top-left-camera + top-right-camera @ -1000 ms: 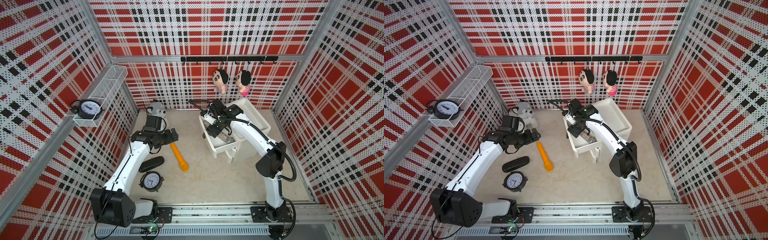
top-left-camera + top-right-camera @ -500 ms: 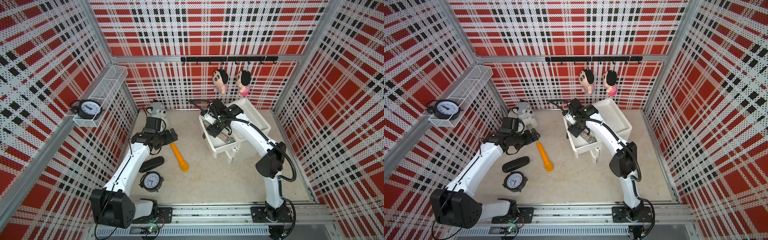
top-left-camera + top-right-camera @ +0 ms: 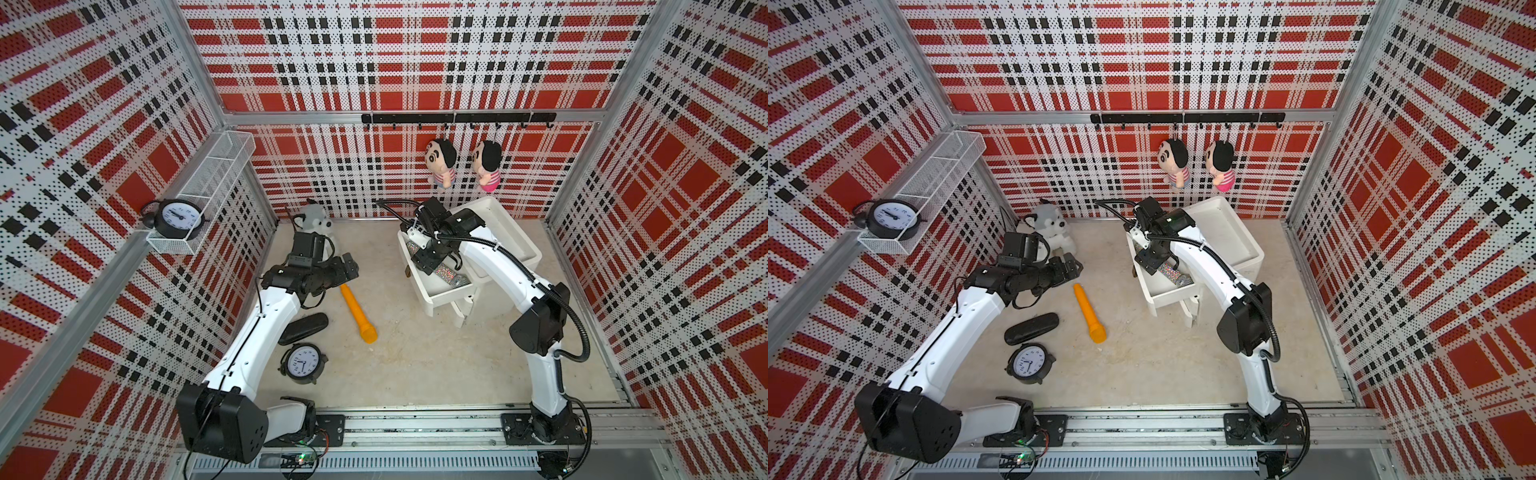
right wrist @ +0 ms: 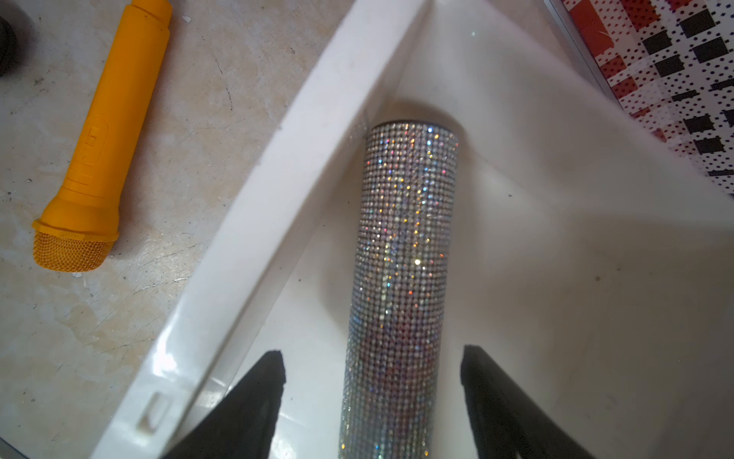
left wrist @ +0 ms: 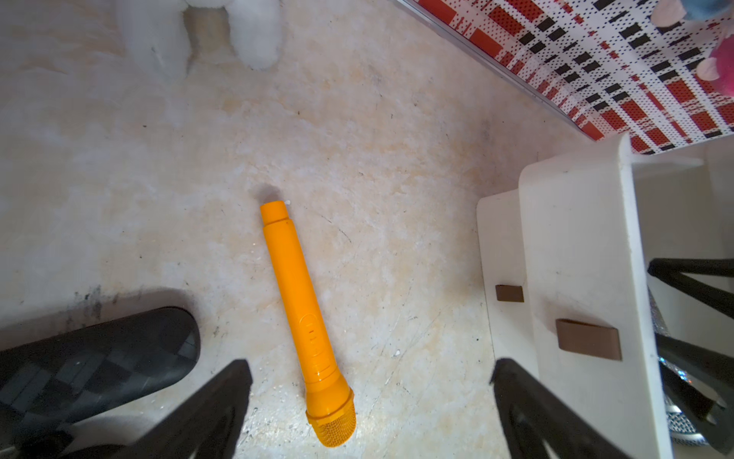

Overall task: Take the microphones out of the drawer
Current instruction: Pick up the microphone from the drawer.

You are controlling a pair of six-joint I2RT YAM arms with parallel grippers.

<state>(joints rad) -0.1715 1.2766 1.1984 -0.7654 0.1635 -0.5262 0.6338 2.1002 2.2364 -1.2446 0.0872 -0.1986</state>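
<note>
Right gripper (image 4: pixel 373 355): jaws apart, one finger on either side of the glitter microphone (image 4: pixel 403 238), with a gap showing on both sides, so no grip. The glitter microphone lies flat inside the pulled-out white drawer (image 4: pixel 278 190), with its butt end close to one wall. Left gripper (image 5: pixel 371 365): jaws wide apart, holding nothing, above the floor where an orange microphone (image 5: pixel 296 286) lies outside the drawer.

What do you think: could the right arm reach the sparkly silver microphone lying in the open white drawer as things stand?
Probably yes: the right gripper hangs open astride the sparkly silver microphone, a finger on each side, and nothing covers it in the pulled-out white drawer.
</note>
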